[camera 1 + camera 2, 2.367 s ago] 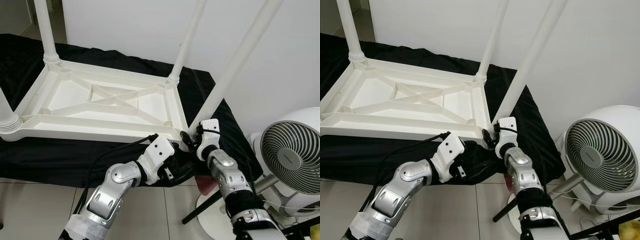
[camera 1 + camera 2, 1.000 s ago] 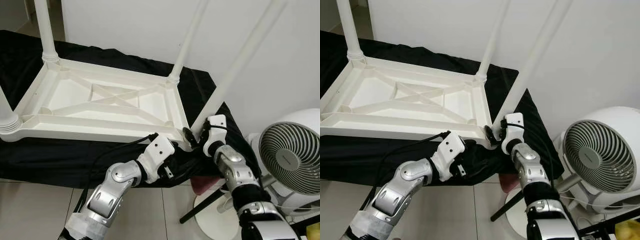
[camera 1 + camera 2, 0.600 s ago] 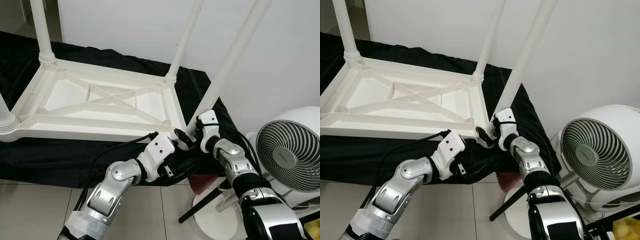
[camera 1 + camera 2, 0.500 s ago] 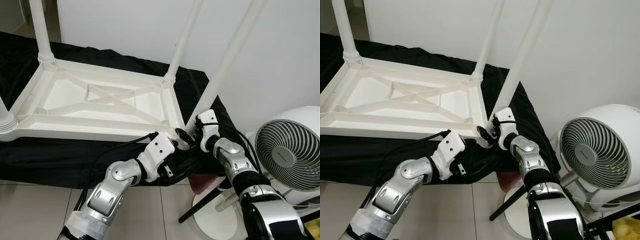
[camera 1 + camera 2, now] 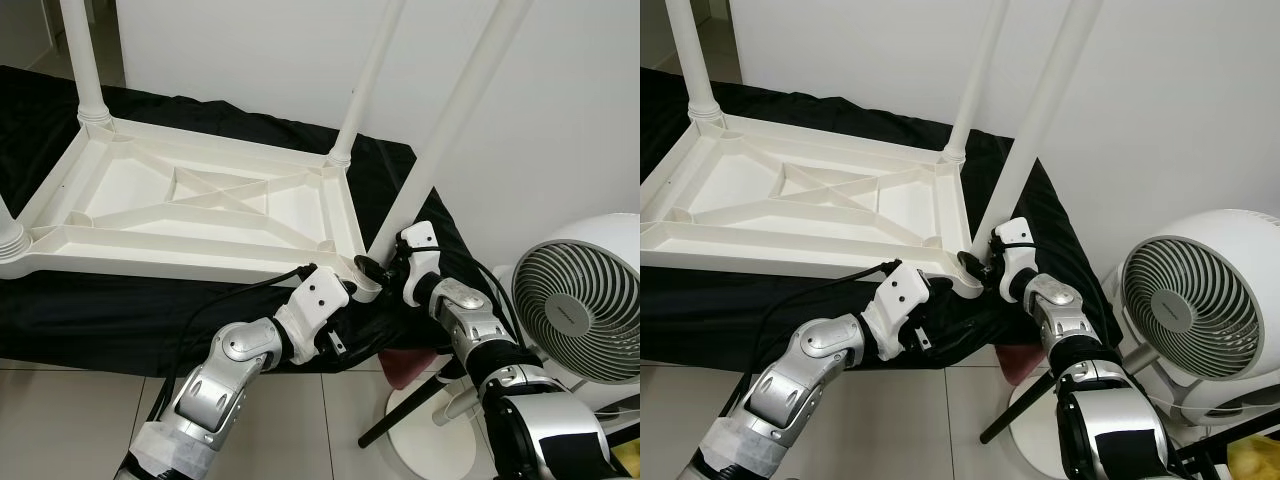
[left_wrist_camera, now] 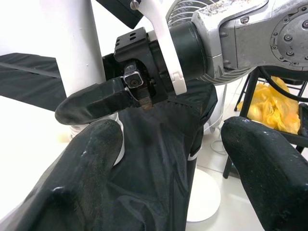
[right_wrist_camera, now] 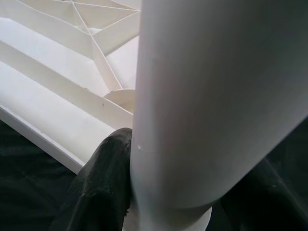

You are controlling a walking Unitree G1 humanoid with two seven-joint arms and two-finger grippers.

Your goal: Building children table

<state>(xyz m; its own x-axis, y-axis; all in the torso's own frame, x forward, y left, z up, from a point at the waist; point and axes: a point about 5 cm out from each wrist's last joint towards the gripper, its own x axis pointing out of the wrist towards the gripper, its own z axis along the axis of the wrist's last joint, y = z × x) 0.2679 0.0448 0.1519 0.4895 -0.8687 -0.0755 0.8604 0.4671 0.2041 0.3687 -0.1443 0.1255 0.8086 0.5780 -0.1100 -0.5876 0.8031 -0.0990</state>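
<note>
Upside down, the white children's table top lies on a black cloth, ribbed underside up, three legs already standing in its corners. Fourth leg sits tilted at the near right corner socket. Right gripper clasps that leg low down, one black finger pressed against it on each side. Left gripper hangs just below the same corner, fingers spread apart, holding nothing. White fan stands near, on the right.
</note>
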